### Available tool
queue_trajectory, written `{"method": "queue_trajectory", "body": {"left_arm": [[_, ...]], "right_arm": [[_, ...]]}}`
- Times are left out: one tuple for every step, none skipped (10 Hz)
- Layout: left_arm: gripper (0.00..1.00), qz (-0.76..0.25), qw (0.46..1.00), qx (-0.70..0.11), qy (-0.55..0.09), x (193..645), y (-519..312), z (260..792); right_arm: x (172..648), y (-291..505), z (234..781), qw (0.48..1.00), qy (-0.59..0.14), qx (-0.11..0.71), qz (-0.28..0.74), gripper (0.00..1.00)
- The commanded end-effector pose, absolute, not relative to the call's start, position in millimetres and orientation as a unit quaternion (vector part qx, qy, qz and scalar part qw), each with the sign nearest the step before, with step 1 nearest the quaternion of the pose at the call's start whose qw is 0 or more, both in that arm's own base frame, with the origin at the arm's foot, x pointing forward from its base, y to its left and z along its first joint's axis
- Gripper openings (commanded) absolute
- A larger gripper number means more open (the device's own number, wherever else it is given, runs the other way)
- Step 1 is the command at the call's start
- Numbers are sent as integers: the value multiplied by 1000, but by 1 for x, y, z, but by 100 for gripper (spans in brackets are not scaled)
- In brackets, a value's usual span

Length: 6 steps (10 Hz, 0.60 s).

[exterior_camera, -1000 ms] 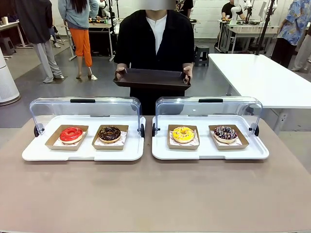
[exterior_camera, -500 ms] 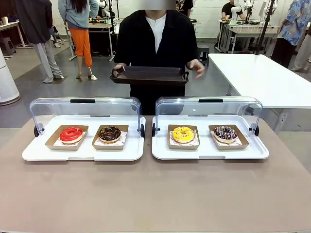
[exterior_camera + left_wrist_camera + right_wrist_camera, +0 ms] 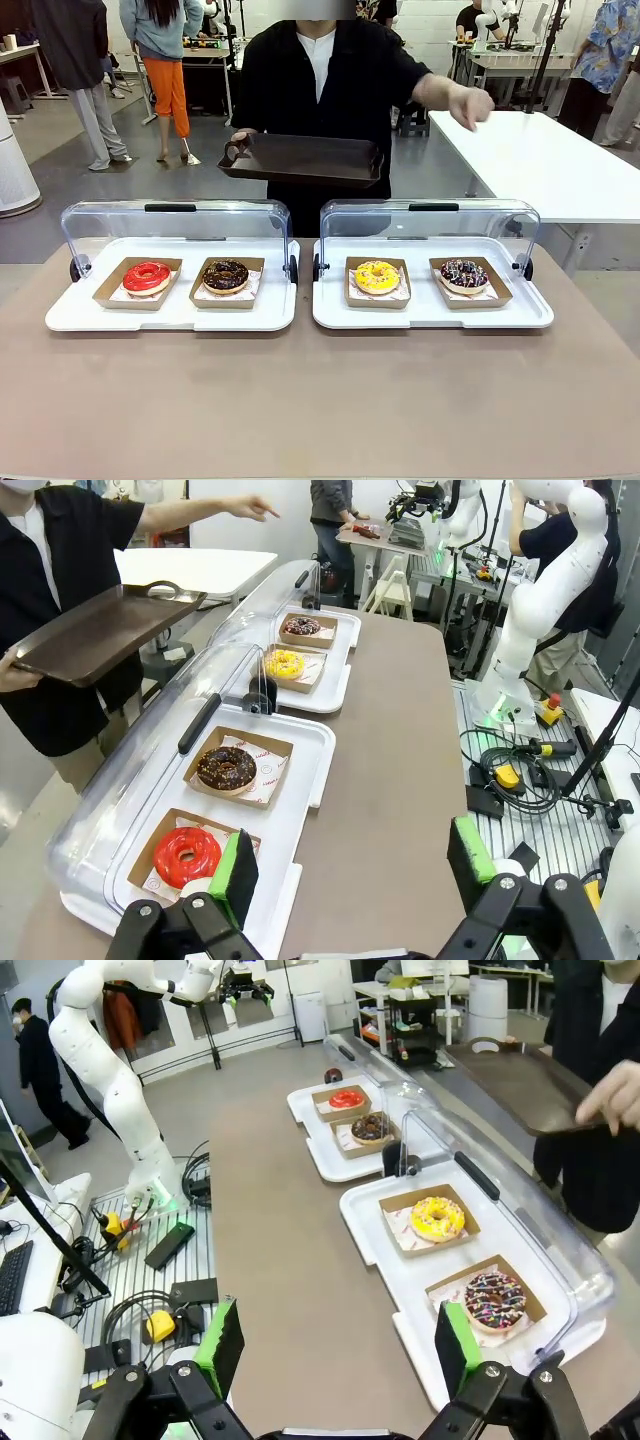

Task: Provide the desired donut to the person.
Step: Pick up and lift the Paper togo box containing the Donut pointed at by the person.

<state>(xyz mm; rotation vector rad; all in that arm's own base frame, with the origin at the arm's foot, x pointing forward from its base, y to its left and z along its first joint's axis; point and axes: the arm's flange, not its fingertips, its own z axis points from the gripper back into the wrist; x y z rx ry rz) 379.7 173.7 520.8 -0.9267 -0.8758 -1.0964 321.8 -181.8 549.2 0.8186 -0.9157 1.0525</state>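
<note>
Donuts, four of them, lie out past my grippers and neither has one. On my left wrist feed the left gripper (image 3: 354, 865) stands spread wide with nothing between its green pads (image 3: 236, 865). The right gripper (image 3: 337, 1345) is the same, wide apart and bare. Just beyond the left gripper I see the red donut (image 3: 147, 276) and next to it the chocolate donut (image 3: 226, 274), each in a brown paper tray (image 3: 110, 290) on the left white tray (image 3: 70, 318). The yellow donut (image 3: 377, 276) and the sprinkled donut (image 3: 464, 273) sit likewise on the right white tray (image 3: 430, 318). Both clear lids (image 3: 170, 225) are tipped up. Across the table (image 3: 320, 400) the person (image 3: 280, 90) holds a dark serving tray (image 3: 300, 158) and stretches a pointing hand (image 3: 470, 103) out toward my right. I cannot tell which donut it picks.
</note>
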Motion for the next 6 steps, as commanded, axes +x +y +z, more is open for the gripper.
{"method": "queue_trajectory", "body": {"left_arm": [[100,-486,661,-414,-394,379,175,521],[100,-486,661,-414,-394,379,175,521],[100,-486,661,-414,-394,379,175,521],[100,-486,661,-414,-394,379,175,521],[100,-486,661,-414,-394,379,175,521],[100,-486,661,-414,-394,379,175,521]], "right_arm": [[326,-182,551,679,-424,370,472,100],[326,-182,551,679,-424,370,472,100],[326,-182,551,679,-424,370,472,100],[326,-182,551,679,-424,370,472,100],[326,-182,551,679,-424,370,472,100],[326,-182,551,679,-424,370,472,100]]}}
